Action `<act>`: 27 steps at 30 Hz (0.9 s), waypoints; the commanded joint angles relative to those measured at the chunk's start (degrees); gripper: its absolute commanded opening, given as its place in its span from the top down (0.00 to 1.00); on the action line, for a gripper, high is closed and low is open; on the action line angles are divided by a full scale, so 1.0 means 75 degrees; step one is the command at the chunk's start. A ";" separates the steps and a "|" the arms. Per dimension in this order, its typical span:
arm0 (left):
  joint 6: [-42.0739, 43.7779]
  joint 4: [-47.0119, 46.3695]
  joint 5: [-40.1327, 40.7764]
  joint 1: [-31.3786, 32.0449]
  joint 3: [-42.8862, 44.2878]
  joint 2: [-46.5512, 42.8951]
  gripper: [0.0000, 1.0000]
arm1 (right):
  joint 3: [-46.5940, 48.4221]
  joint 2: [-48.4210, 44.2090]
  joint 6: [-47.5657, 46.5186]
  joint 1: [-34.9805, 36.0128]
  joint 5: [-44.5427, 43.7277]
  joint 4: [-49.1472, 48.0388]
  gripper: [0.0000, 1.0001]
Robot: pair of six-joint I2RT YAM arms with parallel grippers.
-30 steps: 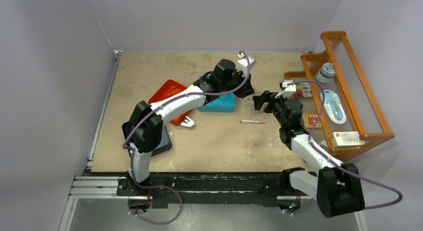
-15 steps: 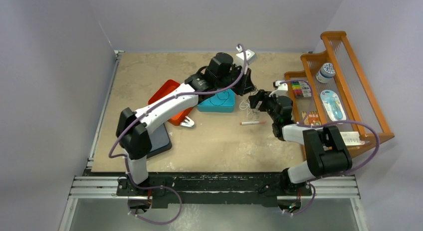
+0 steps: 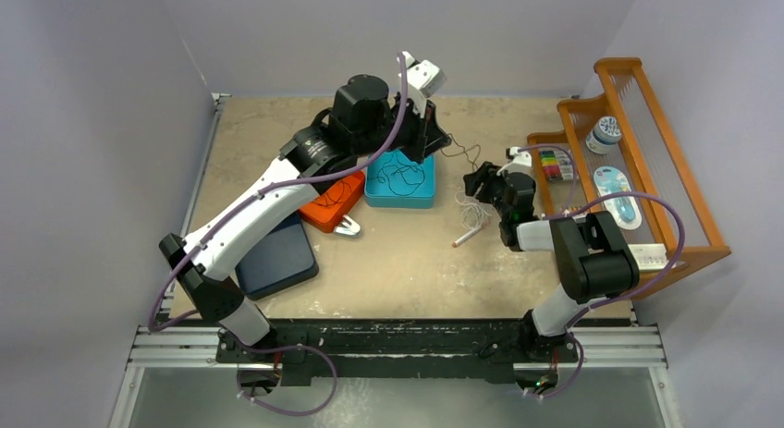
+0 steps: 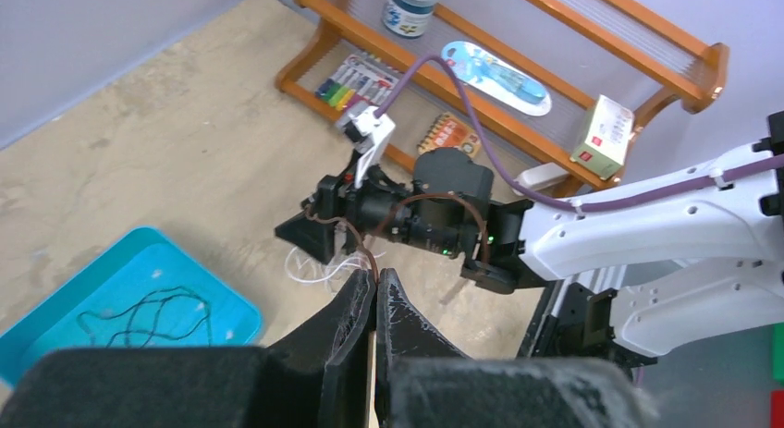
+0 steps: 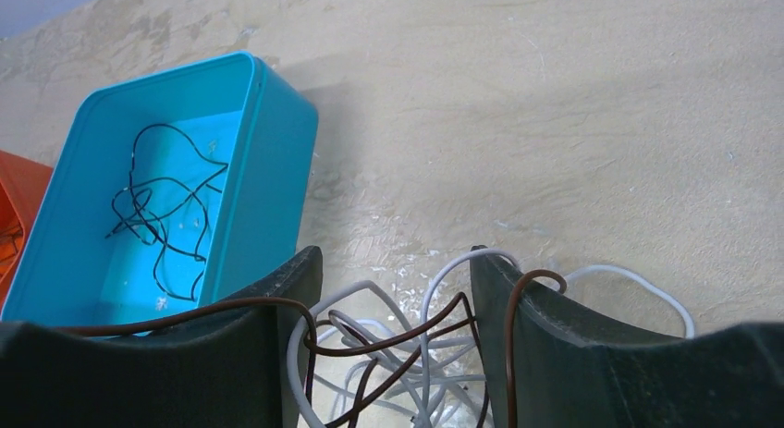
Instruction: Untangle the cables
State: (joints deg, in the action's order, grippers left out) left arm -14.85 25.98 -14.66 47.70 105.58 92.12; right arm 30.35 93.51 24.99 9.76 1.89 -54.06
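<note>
A tangle of whitish-grey and dark brown cables (image 5: pixel 407 354) lies on the table, also seen as a pale bundle (image 3: pixel 473 206). My right gripper (image 5: pixel 393 280) is low over it, jaws open, straddling the tangle; brown wire drapes over both fingers (image 5: pixel 518 317). My left gripper (image 4: pixel 375 278) is raised and shut on the brown cable (image 4: pixel 356 238), which runs down to the right gripper (image 3: pixel 477 182). From above, the left gripper (image 3: pixel 440 141) hangs over the teal bin's far corner. A loose black cable (image 5: pixel 157 220) lies in the teal bin (image 3: pixel 374 197).
A white-and-orange pen (image 3: pixel 465 237) lies just in front of the tangle. An orange bin (image 3: pixel 325 211) and a dark flat tray (image 3: pixel 277 262) sit left of the teal bin. A wooden rack (image 3: pixel 647 151) with small items stands along the right edge.
My left arm has lifted and swung back to the left, drawing the brown cable up. The right gripper's jaws have narrowed over the tangle. The pen has turned and slid slightly.
</note>
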 commanded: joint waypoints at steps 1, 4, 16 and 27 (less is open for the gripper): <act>0.0555 0.0610 0.1023 0.0012 0.0547 -0.0538 1.00 | 0.0189 -0.0108 0.0220 -0.0047 -0.0439 -0.0233 0.38; 0.0762 0.0728 0.1820 0.0015 0.0657 -0.0844 1.00 | 0.0151 -0.0169 0.0242 -0.0058 -0.0562 -0.0139 0.39; 0.1505 0.0923 0.4351 0.0014 0.0999 -0.1754 1.00 | 0.0102 -0.0176 0.0333 -0.0104 -0.0776 0.0036 0.41; 0.2069 0.0842 0.6413 0.0015 0.1295 -0.2189 1.00 | 0.0161 -0.0037 0.0417 -0.0118 -0.0850 0.0136 0.37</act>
State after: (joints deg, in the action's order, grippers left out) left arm -2.42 35.05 24.38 47.70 112.81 78.59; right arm 30.35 93.47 27.31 9.30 -2.48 -52.49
